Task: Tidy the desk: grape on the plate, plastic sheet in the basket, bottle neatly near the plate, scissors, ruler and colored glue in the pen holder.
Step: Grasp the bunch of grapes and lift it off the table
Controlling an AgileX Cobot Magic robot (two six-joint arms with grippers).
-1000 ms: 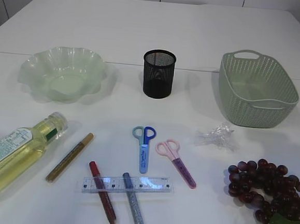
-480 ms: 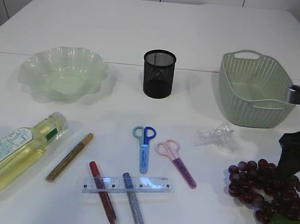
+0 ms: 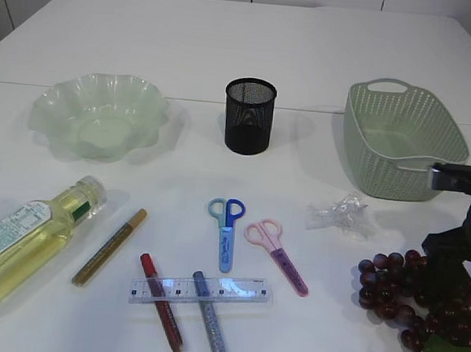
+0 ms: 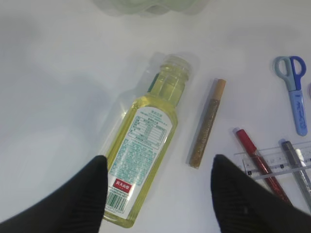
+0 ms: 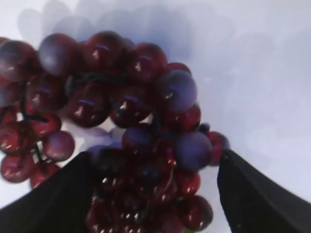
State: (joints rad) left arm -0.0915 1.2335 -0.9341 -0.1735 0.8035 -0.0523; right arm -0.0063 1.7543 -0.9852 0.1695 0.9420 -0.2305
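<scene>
The bunch of dark red grapes [image 3: 397,295] lies at the front right and fills the right wrist view [image 5: 126,97]. My right gripper [image 3: 456,271] [image 5: 155,167] is open, low over the bunch, with a finger on each side. The oil bottle [image 3: 22,241] [image 4: 146,155] lies on its side at the front left. My left gripper [image 4: 159,167] is open above its lower end. The crumpled plastic sheet [image 3: 342,215] lies left of the grapes. The blue scissors [image 3: 225,232], pink scissors [image 3: 278,255], ruler [image 3: 198,290] and gold [image 3: 109,246], red [image 3: 160,303] and silver [image 3: 212,321] glue sticks lie at the front middle.
The green wavy plate [image 3: 62,97] stands at the back left. The black mesh pen holder [image 3: 249,116] stands in the middle. The green basket [image 3: 402,169] stands at the back right, just behind my right arm.
My right arm has come in from the right edge and dropped over the grapes. A dark part of the left arm now shows at the left edge. The objects have not moved.
</scene>
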